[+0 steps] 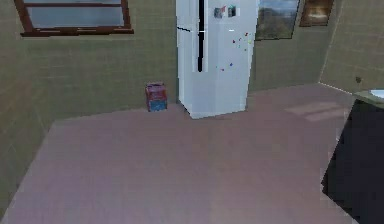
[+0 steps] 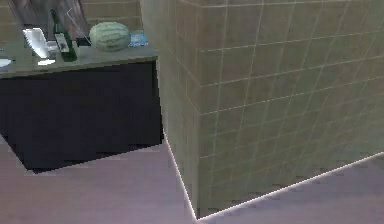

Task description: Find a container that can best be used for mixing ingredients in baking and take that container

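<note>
In the arm side view a dark counter [image 2: 90,110] stands at the upper left. On its top lie a round green melon-like thing [image 2: 110,37], a dark bottle [image 2: 67,47], a pale upright thing [image 2: 37,42] and a small bluish thing [image 2: 137,41]. A white rounded edge [image 2: 4,63] shows at the counter's far left. The forward view's right edge holds the same dark counter [image 1: 358,165] with a white rounded thing [image 1: 377,94] on top. I cannot make out a bowl by shape.
A white fridge [image 1: 213,55] stands against the far wall in the forward view, with a small red and blue box [image 1: 156,97] on the floor beside it. A window [image 1: 75,15] and wall pictures [image 1: 277,18] hang above. A tiled wall corner [image 2: 270,100] juts close in the arm side view. Open pinkish floor [image 1: 180,165] lies ahead.
</note>
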